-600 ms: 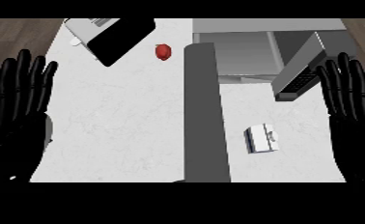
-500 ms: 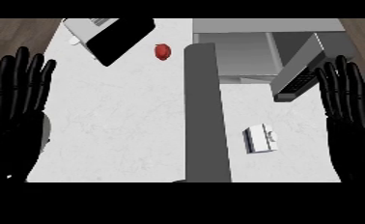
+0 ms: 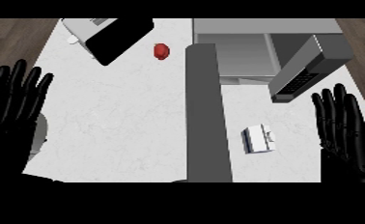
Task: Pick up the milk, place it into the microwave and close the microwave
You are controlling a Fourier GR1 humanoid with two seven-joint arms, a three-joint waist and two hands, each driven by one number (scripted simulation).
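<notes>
Right hand (image 3: 341, 121) sits at the right edge of the view, fingers straight and spread, pointing up, holding nothing; moving down toward the near edge, over the counter's edge. Left hand (image 3: 21, 100) mirrors it at the left edge, also flat-open w/ fingers fanned up, nothing in it. Close to the right hand: the milk (image 3: 258, 138), a small white carton lying on the white counter (image 3: 128, 117), near the hand but clearly apart from it, off to its left and a bit lower than the fingertips. Just left of the milk runs a long dark grey slab (image 3: 207, 117), top to bottom through the middle of the counter; it's the microwave's open door. Above the milk, the microwave (image 3: 242, 49) stands at the back right, grey box w/ its cavity showing, and its door (image 3: 308, 68) swung out open, and a dark control panel on its right side, buttons visible on it. Milk is outside the microwave, to the right of the open door, not touching it. Moving further out: a small red object (image 3: 161, 50) on the counter just left of the slab's top end, too small to identify. Beyond that, top left, a black flat thing (image 3: 121, 39) lies tilted on the counter w/ a light-coloured piece behind it.
</notes>
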